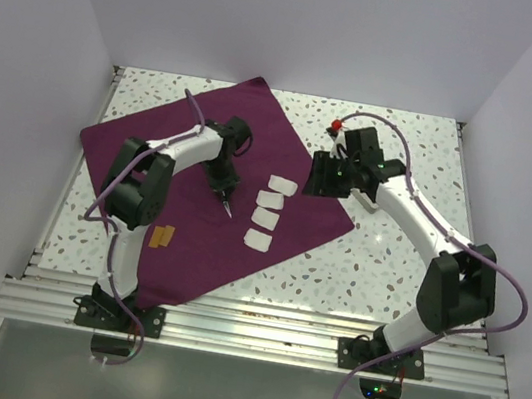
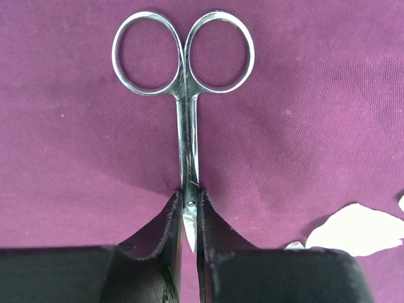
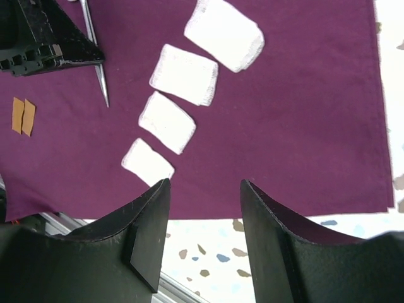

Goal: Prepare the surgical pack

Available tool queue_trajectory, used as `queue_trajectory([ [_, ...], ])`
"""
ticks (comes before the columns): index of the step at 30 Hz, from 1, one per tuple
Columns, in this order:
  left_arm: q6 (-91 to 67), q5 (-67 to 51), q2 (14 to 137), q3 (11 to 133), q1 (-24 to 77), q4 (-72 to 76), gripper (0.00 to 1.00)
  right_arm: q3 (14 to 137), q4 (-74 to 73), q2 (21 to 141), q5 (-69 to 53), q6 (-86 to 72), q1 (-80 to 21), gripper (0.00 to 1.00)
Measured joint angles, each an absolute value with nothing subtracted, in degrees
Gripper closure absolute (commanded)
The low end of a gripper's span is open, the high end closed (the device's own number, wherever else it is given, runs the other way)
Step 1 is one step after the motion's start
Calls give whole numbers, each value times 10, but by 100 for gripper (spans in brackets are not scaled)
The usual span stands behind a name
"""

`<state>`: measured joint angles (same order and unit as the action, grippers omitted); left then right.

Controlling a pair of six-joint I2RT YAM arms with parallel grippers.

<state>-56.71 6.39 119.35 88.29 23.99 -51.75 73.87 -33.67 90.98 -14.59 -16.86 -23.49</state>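
Though perhaps untouched, pack (image 1: pixel 193 244) beneath jaws.

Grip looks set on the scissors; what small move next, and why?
Probably lift the left gripper a little: it is shut on the scissors at the pivot, and they seem to lie on the cloth. The right gripper hangs open, apart.

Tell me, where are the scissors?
The scissors lie on the purple cloth, pinched by the left claw, left of the white pads in the top view.

Shiny metal scissors (image 2: pixel 188 126) against matt, finely woven cloth (image 2: pixel 315 95).
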Motion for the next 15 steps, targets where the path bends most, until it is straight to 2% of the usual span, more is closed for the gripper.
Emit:
queue_trajectory([
  [10,-544,44,1170,852,234,-486,100,752,-288,1005,-232,-222,-272,52],
  [15,-523,24,1132,806,234,-460,100,811,-272,1065,-253,-284,-273,56],
])
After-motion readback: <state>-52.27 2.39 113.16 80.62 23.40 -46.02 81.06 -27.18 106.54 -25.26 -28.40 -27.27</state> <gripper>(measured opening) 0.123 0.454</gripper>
